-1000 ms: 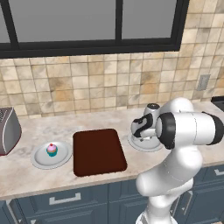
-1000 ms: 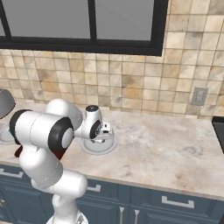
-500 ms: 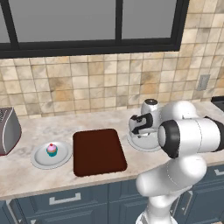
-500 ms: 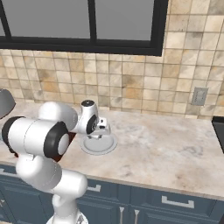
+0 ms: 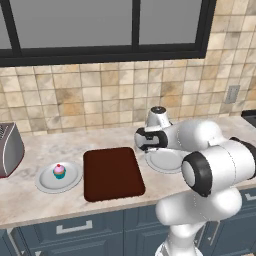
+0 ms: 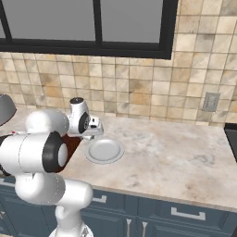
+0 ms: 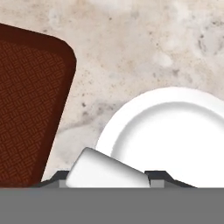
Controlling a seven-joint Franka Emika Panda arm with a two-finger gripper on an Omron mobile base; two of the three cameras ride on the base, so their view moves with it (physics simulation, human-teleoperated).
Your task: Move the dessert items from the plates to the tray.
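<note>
Holding the white block (image 7: 107,173) between its fingers, the end effector (image 5: 141,140) hangs above the desk (image 5: 30,200), over the gap between the tray (image 5: 111,172) and the right plate (image 5: 165,160). In the hand view the block sits tilted between the two dark fingertips (image 7: 155,176), in front of the near rim of the plate (image 7: 175,135), with the tray (image 7: 30,109) off to the left. That plate has a bare dish, seen too in the right base view (image 6: 104,151), where the end effector (image 6: 95,127) stands just above its left rim.

The tray is dark brown with rounded corners and lies flat on the desk between the two plates; nothing rests on it. The left plate (image 5: 46,183) lies just beside the tray's left edge, and the cupcake (image 5: 59,171) stands upright at its middle, pink frosting with a red cherry on top and a teal wrapper.

A toaster (image 5: 9,150) stands at the far left of the desk, well apart from the tray. Tan tiles (image 5: 100,95) cover the wall behind, under a dark-framed window (image 5: 105,30). An outlet (image 6: 210,102) is set in the tiles to the right. Blue cabinets (image 6: 176,213) run below the desk.
</note>
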